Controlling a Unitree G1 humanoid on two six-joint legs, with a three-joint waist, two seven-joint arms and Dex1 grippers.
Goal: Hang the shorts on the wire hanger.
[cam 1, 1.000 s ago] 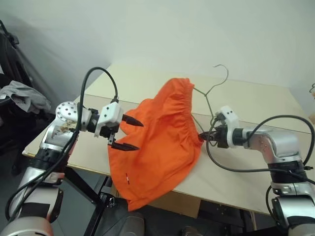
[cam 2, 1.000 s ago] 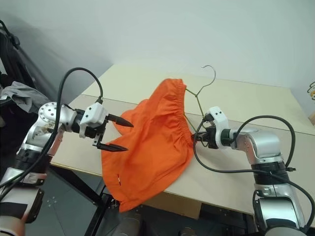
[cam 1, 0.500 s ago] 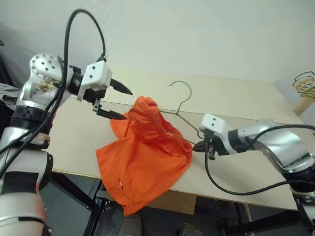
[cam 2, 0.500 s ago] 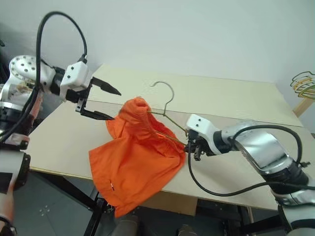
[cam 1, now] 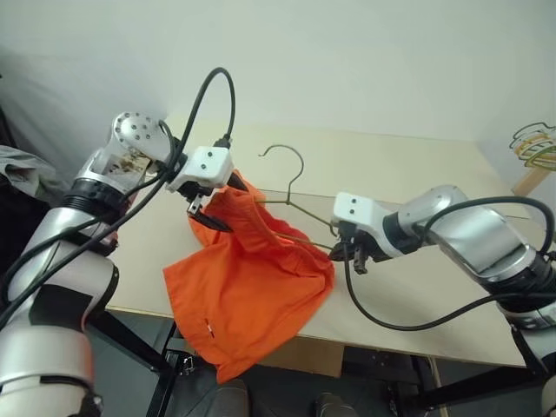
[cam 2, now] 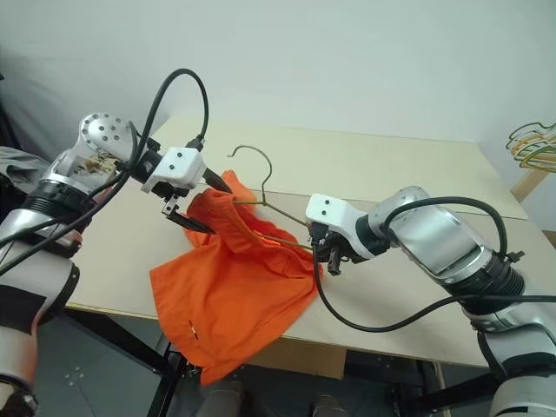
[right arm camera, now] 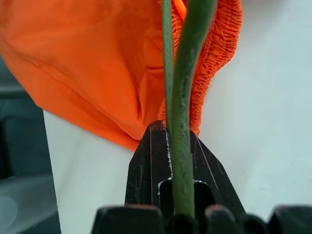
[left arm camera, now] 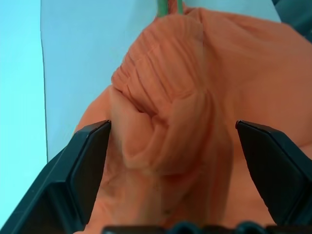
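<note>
The bright orange shorts (cam 1: 252, 278) are bunched over one arm of the wire hanger (cam 1: 291, 201) and sag down past the table's front edge. The hanger's hook (cam 1: 287, 156) points away from me. My right gripper (cam 1: 346, 254) is shut on the hanger's wire at its corner; in the right wrist view the wire (right arm camera: 187, 87) runs up out of the pinched fingers (right arm camera: 156, 165) with the elastic waistband (right arm camera: 219, 44) behind it. My left gripper (cam 1: 228, 206) is open, its fingers (left arm camera: 87, 165) on either side of the raised bunch of the shorts (left arm camera: 170, 112).
The beige table (cam 1: 417, 174) carries the work, and its near edge runs under the hanging cloth. A bunch of coloured hangers (cam 1: 534, 139) is at the far right. Grey clothing (cam 1: 17, 165) lies off the table on the left.
The shorts are still bunched up on the raised hanger. My left gripper moved in from beside them to straddle the bunch. My right gripper rolled and drew nearer, still holding the wire.
</note>
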